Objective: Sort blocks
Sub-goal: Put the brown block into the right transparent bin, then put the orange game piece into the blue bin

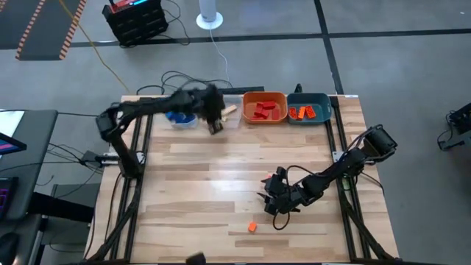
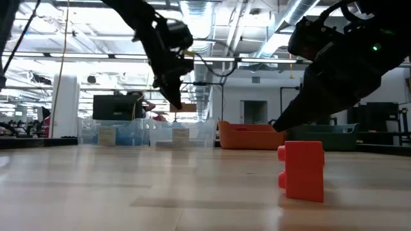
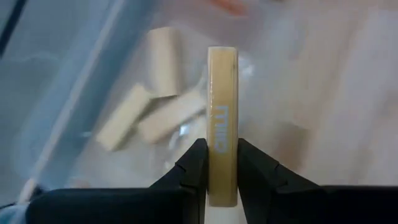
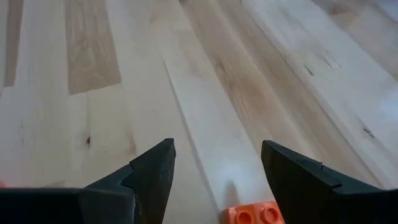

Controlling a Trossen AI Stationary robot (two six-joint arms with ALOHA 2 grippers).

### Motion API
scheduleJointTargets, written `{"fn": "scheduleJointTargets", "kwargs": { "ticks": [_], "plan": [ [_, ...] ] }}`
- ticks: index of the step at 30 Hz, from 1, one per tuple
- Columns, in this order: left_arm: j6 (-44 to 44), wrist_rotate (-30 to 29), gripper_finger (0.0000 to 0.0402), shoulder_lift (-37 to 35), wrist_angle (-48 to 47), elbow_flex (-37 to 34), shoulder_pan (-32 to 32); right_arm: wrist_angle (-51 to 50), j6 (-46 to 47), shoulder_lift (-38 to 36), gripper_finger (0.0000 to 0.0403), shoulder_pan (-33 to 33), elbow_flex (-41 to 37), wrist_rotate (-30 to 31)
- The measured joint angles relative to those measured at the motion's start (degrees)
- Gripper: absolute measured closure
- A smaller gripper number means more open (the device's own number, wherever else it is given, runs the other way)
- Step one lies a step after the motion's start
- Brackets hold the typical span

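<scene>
Item: tan block point(image 3: 222, 124), pinched in my left gripper point(image 3: 222, 163) above clear bin point(image 3: 74, 93); wrist view clearly shows it. My right gripper point(image 4: 216, 163) spread wide over orange block point(image 4: 256, 214) on table point(image 4: 124, 93)

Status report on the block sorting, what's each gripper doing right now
Left gripper shut on tan wooden block, above clear bin holding other tan blocks. Right gripper open, low over table, orange block below, beside one finger. Nothing in the way.

- Lighting: bright, even; ceiling strip lights point(image 2: 212, 16) seen in low view.
- Shadows: soft, faint on table point(image 1: 221, 177).
- Blur: left arm point(image 1: 158, 107) motion-smeared overhead; clear bin point(image 3: 74, 93) soft behind sharp tan block point(image 3: 222, 118).
</scene>
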Motion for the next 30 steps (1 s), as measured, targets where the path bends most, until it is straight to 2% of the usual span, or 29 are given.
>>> {"fn": "scheduleJointTargets", "kwargs": {
  "ticks": [5,8,13,18,21,25,30],
  "plan": [
    [1.74,1.52,0.0346,7.66,-5.73,8.04,6.11,-0.23,0.12,0.02,0.0132,0.17,0.01,0.02],
    [1.78,1.08,0.0328,11.84,-9.09,10.82,8.35,-0.23,0.66,0.02,0.0132,0.53,0.01,0.02],
    [1.92,0.62,0.0247,13.46,-10.59,13.28,9.81,-0.34,1.03,0.02,0.0132,0.96,0.01,0.02],
    [4.84,1.13,0.018,11.14,-12.58,14.48,8.4,-0.59,1.06,0.02,0.0132,0.91,0.0,0.03],
    [10.09,2.27,0.017,7.67,-13.24,14.69,4.43,-0.86,0.99,-0.04,0.0132,1.3,-0.01,1.26],
    [14.57,2.02,0.0172,4.71,-12.57,13.01,-6.43,-3.45,0.71,-2.5,0.0132,3.18,0.01,6.31],
    [1.76,1.99,0.0173,4.9,-7.45,11.28,-19.31,-16.99,10.34,-7.13,0.0132,5.92,-0.01,6.59]
  ]
}}
